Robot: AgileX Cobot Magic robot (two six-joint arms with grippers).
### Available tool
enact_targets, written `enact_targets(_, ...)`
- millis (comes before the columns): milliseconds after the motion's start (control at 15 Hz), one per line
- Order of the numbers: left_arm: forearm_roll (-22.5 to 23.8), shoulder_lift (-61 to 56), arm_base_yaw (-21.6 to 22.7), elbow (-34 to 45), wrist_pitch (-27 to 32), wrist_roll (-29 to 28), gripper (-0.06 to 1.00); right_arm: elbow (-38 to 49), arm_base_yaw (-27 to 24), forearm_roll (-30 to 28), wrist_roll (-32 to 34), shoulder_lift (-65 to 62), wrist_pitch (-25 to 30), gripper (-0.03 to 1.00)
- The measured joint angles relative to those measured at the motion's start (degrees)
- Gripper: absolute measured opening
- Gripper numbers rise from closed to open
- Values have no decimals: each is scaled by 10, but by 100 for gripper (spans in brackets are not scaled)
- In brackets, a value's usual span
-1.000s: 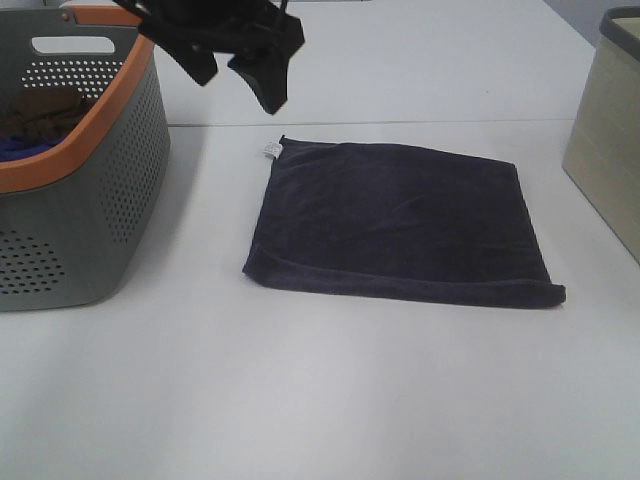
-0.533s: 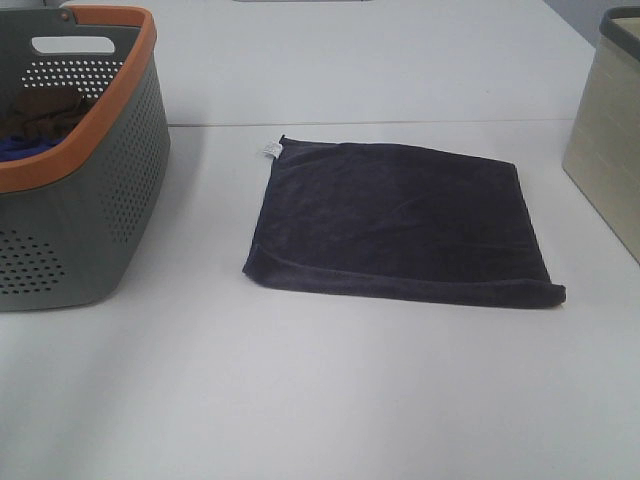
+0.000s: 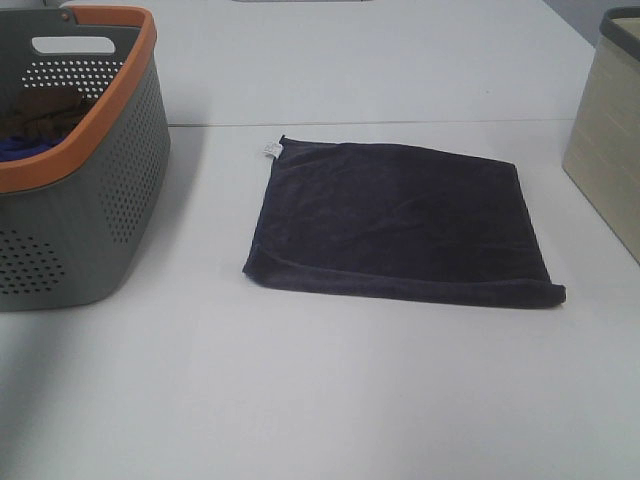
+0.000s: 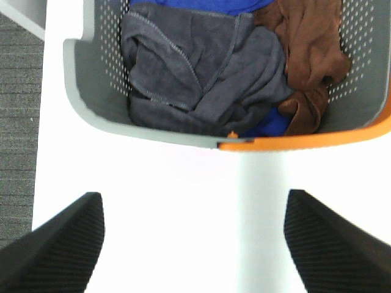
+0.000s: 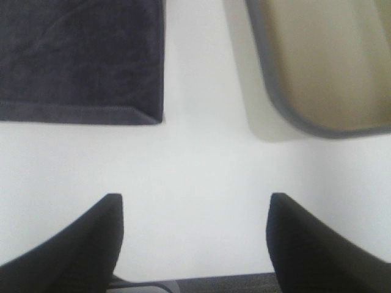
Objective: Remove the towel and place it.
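The dark navy towel (image 3: 395, 222) lies flat and spread on the white table, its small white tag (image 3: 270, 150) at the far left corner. One corner of it also shows in the right wrist view (image 5: 82, 58). No gripper shows in the high view. My left gripper (image 4: 192, 244) is open and empty above the table beside the basket's rim. My right gripper (image 5: 195, 244) is open and empty over bare table, between the towel's corner and the beige bin.
A grey basket with an orange rim (image 3: 110, 110) stands at the left; it holds a grey cloth (image 4: 201, 73), a brown cloth (image 4: 311, 55) and a bright blue cloth (image 4: 272, 125). A beige bin (image 3: 610, 140) with a grey rim (image 5: 287, 116) stands at the right edge.
One second ago the left arm hung over the table's far side next to the basket; it has left the high view since. The towel has not moved.
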Motion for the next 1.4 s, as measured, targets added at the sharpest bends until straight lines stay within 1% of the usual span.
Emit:
enact_targets(67,2,-41,3,37,-1,-3,76,46,15,3,0,-38,1,59)
enact_targets(267,6,-162,3,122,-3,-1,76,150,21,3,4,-162,2,59)
enact_targets(333,10,-247,3,183,-27,8,76,187,21,-2,7,-239,2,59)
enact_targets(467,14,-334,3,251,-73,8,76,213,21,-26,7,-320,-18,59)
enact_targets(600,14,-405,3,306,-86,8,76,235,21,-33,7,-390,-31,59)
enact_targets(800,14,-510,3,363,-88,8,76,278,21,-30,1,-460,-33,59)
enact_targets(867,13,-524,3,372,-88,8,76,285,22,-26,1,-467,-34,59)
enact_targets(1067,7,-633,3,413,-89,8,76,332,39,2,-15,-531,-54,59)
enact_targets(1200,-13,-701,3,430,-90,14,76,351,40,2,-17,-571,-57,59)
enact_targets(1333,-40,-719,3,457,-92,28,76,363,40,2,-18,-592,-66,59)
enact_targets(1400,-40,-719,3,462,-92,30,76,364,40,2,-18,-592,-69,59)
